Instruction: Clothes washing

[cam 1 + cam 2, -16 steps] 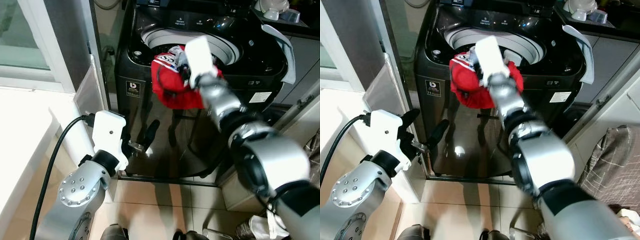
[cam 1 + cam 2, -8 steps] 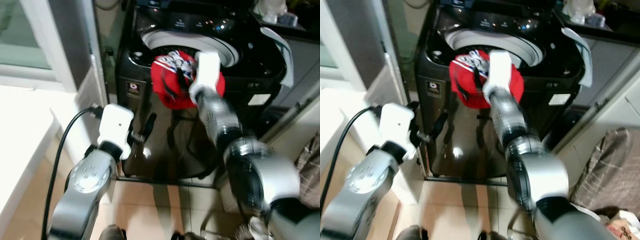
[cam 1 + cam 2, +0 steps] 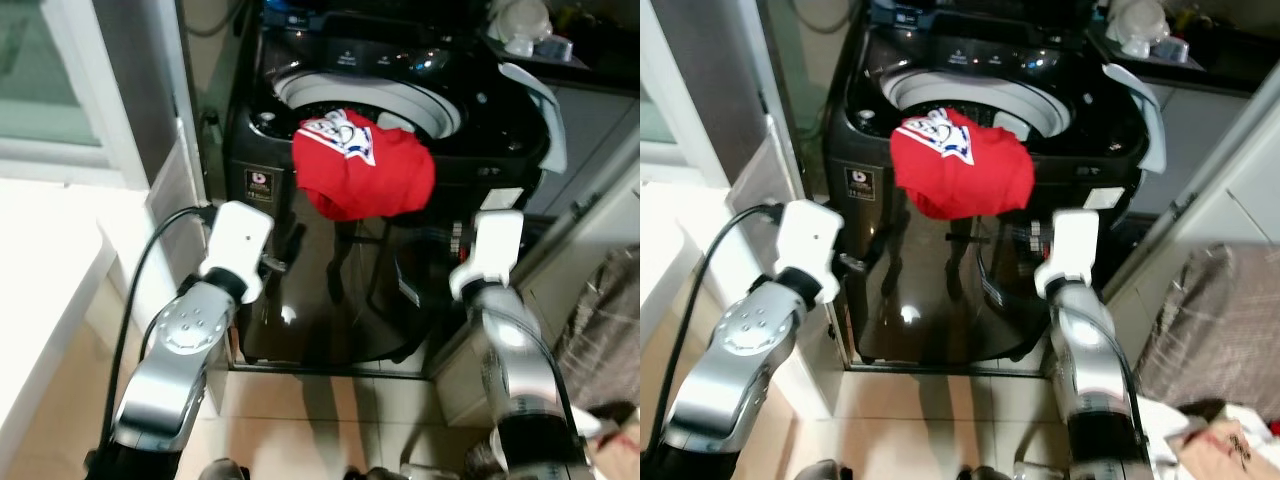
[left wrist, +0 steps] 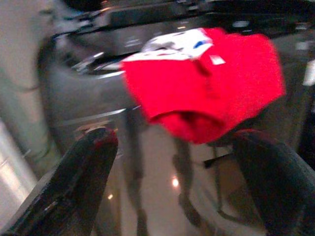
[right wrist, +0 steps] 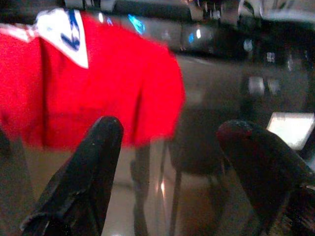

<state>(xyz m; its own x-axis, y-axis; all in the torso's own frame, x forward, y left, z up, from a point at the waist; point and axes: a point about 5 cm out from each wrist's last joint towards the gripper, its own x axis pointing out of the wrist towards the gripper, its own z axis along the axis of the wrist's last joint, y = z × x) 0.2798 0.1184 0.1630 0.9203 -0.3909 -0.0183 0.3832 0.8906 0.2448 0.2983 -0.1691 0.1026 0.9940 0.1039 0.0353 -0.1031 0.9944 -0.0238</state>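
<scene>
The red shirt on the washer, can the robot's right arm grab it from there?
Probably yes. The red shirt hangs over the washer's front edge, in the open. The right gripper is open, below the shirt and facing it, with nothing between them. It would need to reach up first.

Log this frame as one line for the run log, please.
step: load washer | shirt: red, draped over washer front rim, part hanging outside | right gripper: open, empty, facing shirt | left gripper: open, empty, facing washer front
</scene>
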